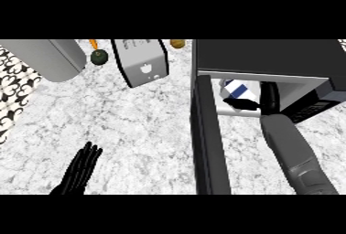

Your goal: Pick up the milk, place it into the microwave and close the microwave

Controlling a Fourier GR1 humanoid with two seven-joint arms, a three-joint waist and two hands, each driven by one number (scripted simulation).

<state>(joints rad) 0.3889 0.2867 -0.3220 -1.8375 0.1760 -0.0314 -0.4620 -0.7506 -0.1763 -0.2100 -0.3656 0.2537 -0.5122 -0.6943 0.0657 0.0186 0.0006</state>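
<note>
The microwave (270, 55) stands at the upper right, and its dark door (208, 141) swings out toward me. Inside its white cavity sits the milk carton (238, 88), white with blue marks. My right hand (269, 98) reaches into the cavity just right of the carton. Its thumb points left under the carton, its fingers stretch upward beside it, and nothing is held between them. My left hand (79, 171) rests open at the lower left, fingers straight and pointing up, well away from the microwave.
A toaster (140, 61) lies at the back centre. A grey cylinder-like appliance (47, 57) sits at the upper left. A dark green fruit (99, 56), an orange carrot (93, 44) and a tan item (177, 43) lie along the back edge.
</note>
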